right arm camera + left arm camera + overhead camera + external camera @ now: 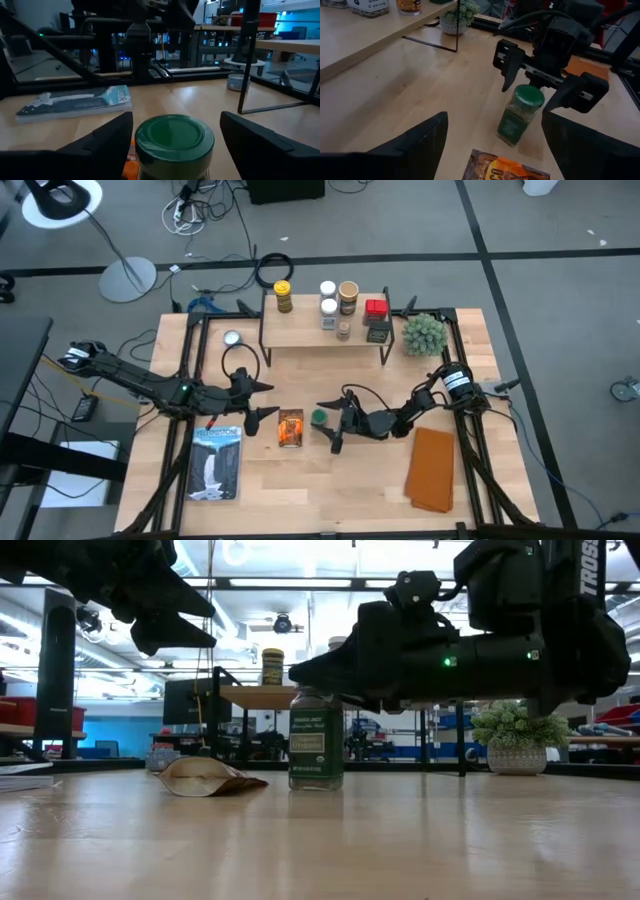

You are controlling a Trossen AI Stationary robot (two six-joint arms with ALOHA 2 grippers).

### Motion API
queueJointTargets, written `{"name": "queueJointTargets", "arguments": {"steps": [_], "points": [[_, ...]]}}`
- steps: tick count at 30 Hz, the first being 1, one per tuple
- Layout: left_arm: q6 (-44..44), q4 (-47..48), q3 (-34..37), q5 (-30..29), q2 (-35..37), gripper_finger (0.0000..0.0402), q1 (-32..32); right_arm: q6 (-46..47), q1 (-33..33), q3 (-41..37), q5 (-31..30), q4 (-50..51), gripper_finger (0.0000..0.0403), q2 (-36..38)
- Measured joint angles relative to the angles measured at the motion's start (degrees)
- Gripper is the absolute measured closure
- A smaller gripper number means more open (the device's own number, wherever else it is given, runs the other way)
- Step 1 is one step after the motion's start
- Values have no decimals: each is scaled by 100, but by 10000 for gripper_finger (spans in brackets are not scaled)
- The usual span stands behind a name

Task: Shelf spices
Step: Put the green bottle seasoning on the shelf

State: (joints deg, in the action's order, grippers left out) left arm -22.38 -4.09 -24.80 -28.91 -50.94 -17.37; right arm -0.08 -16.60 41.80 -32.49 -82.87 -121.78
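Note:
A green-lidded spice jar [318,417] stands upright on the tabletop, and an orange packet [290,428] lies flat beside it. My right gripper [330,425] is open. Its fingers stand on either side of the jar's green lid [173,137] without touching it. My left gripper [268,400] is open and hovers just left of the packet, facing the jar [520,115]. The shelf [300,332] stands at the far side on thin black legs. On it are a yellow-lidded jar [283,295], white-lidded jars [327,297], a tan-lidded jar [348,296], a red tin [375,307] and a dark box [378,329].
A spiky green plant [423,333] sits right of the shelf, and a flat silver tin [232,337] sits left of it. A book [216,462] lies near the left edge, and an orange cloth [433,468] lies at the near right. Bare wood shows between the shelf and the grippers.

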Motion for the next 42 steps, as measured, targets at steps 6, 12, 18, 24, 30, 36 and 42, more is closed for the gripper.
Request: {"name": "queueJointTargets", "arguments": {"steps": [6,12,18,24,30,36,42], "points": [[-24,16,0,28,0,74,0,-504,0,-2,-42,-625,114,0],[-76,14,0,56,-3,74,0,-1232,-99,-2,-806,-612,120,359],[-37,37,0,55,-6,74,0,-1429,-556,-2,-1863,-563,126,928],[-36,226,0,52,-7,74,0,-1739,-1376,0,-3567,523,153,1592],[-49,265,0,52,-7,74,0,-1751,-2149,428,-4889,1120,191,2040],[-47,219,0,52,-7,74,0,-1754,-2643,1201,-5718,1776,218,1884],[-74,-48,0,50,-7,74,0,-1250,-2897,1807,-5750,1784,239,1167]]}}
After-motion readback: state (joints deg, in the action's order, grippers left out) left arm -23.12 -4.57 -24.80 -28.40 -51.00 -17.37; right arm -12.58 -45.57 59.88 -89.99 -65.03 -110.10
